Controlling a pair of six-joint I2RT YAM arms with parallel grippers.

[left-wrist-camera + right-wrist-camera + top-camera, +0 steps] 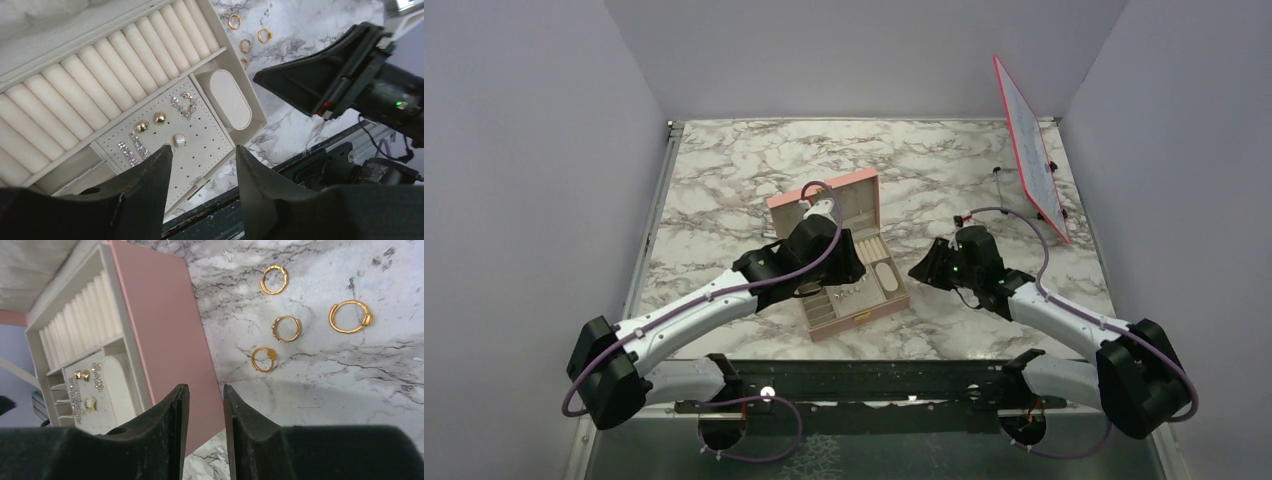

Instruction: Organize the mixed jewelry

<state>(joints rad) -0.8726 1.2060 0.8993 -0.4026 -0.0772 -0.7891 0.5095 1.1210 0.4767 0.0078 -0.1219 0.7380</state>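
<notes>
**Black fingers empty: earrings in, rings out**

Left gripper [202,152] hangs over the middle of the pink box [165,330], its fingers moderately apart with nothing between them. Right gripper [205,389] hovers beside the box's right wall, its fingers narrowed to a slim gap and likewise empty.

The job looks about half done. The earrings [160,118], gold studs and sparkling strips, sit on the perforated pad [200,130] inside the box. Four gold rings [286,329] lie loose on the table just beside the box, and the ring rolls [100,75] show bare. Slotting those rings appears to be what is left.

The table [724,170] is white marble with grey veining, closed in by plain grey walls [524,150]. A pink-framed board [1032,150] leans at the right wall.
</notes>
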